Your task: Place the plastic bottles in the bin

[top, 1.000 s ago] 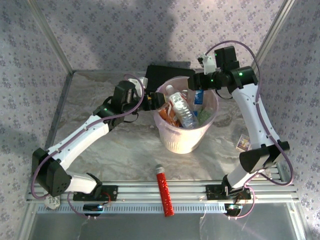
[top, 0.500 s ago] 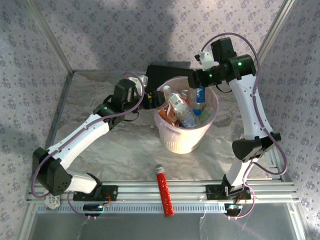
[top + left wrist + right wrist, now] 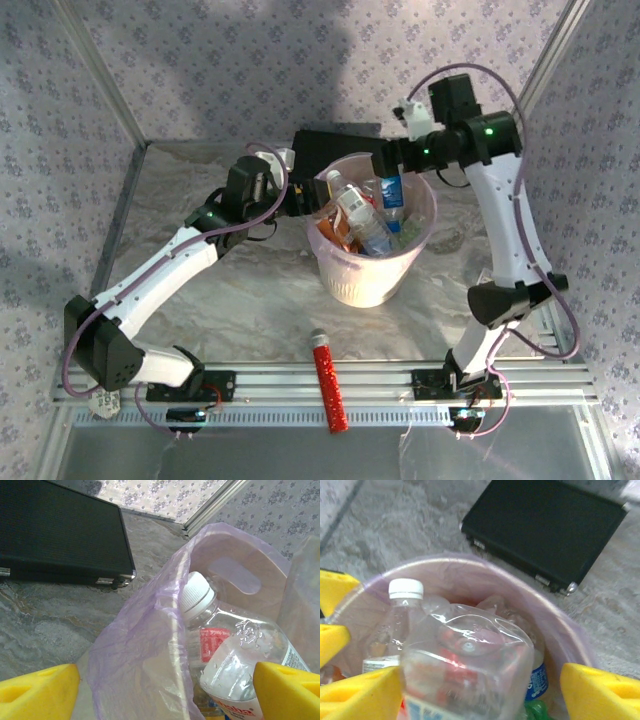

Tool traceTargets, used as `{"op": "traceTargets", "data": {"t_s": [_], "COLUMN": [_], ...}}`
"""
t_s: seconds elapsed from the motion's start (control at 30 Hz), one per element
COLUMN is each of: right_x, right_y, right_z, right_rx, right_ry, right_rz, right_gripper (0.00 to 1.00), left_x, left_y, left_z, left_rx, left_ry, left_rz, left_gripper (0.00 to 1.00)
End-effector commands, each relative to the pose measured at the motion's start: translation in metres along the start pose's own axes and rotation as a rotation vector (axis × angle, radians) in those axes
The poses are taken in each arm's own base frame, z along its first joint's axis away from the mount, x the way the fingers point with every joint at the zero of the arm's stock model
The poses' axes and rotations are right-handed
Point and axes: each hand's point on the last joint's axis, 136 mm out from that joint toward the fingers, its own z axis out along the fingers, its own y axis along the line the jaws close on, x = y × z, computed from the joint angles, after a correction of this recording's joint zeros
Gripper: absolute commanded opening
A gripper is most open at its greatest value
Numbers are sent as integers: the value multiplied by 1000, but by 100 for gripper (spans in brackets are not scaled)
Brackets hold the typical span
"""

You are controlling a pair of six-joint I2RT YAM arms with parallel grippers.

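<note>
Plastic bottles (image 3: pixel 362 222), small and clear with white or blue caps and coloured labels, lie heaped inside the round, translucent pale-pink plastic bin (image 3: pixel 365 283). It stands mid-table, lined with a thin film bag (image 3: pixel 135 645), just in front of the flat black rectangular box (image 3: pixel 335 145).

Right gripper (image 3: pixel 480 680) hangs over the bin's mouth. Its yellow fingers (image 3: pixel 600 690) stand apart, and a clear bottle (image 3: pixel 465 670) sits between them with a gap to the right-hand finger. It appears let go rather than clamped, directly above the pile.

Left gripper (image 3: pixel 165 680) is spread wide and empty, its fingers astride the bin's left rim beside a white-capped bottle (image 3: pixel 200 600).

A red glitter-filled tube with a grey cap (image 3: pixel 328 385) lies by the front rail, well apart from the bin, and is not a task item.

Progress, as judged: nearly complete. Every bottle visible is in or above the bin. What is left seems to be letting this one settle and checking the table areas hidden behind the arms.
</note>
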Motion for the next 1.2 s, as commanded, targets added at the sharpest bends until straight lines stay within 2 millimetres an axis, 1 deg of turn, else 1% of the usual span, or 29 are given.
{"op": "traceTargets", "data": {"t_s": [0.0,0.07,0.1,0.17,0.2,0.27,0.33,0.43,0.53,0.57,0.6,0.67,0.8,0.87,0.9,0.97,1.07,1.1,1.17], "right_x": [-9,-11,-12,-10,-8,-4,1,9,22,25,26,22,-2,-10,-12,-11,1,8,20], "right_y": [-9,-12,-12,-11,-9,-6,0,6,7,7,7,9,10,6,-1,-16,-41,-49,-62], "right_z": [-18,-15,-13,-5,1,14,27,42,53,54,52,43,9,-6,-12,-23,-38,-42,-51], "right_rx": [41,54,51,44,32,18,-1,-16,-20,-20,-18,-19,-6,17,34,66,105,112,103], "right_ry": [-74,-77,-78,-65,-53,-20,12,46,84,87,84,57,-46,-92,-112,-141,-182,-194,-216], "right_rz": [41,48,47,48,46,46,34,36,44,46,47,46,40,50,71,125,223,261,331], "right_gripper": [78,71,66,56,54,53,53,50,50,49,50,49,53,55,56,57,62,66,79], "left_x": [-12,-12,-11,-11,-11,-11,-10,-10,-10,-10,-10,-11,-17,-20,-21,-26,-32,-34,-37], "left_y": [-2,-1,0,2,3,4,4,5,5,5,5,4,0,0,1,4,14,18,30], "left_z": [-5,-5,-6,-7,-7,-8,-9,-10,-10,-10,-10,-10,-15,-18,-20,-27,-41,-47,-59], "left_rx": [-5,-8,-10,-15,-18,-18,-18,-18,-19,-19,-18,-14,-9,-11,-14,-28,-62,-82,-125], "left_ry": [-30,-30,-30,-32,-33,-33,-33,-35,-34,-36,-33,-34,-50,-59,-62,-78,-101,-108,-120], "left_rz": [20,18,17,14,13,10,8,7,6,6,6,5,12,11,12,15,21,23,21], "left_gripper": [89,89,89,89,89,89,89,89,89,89,89,89,89,89,89,90,91,91,92]}}
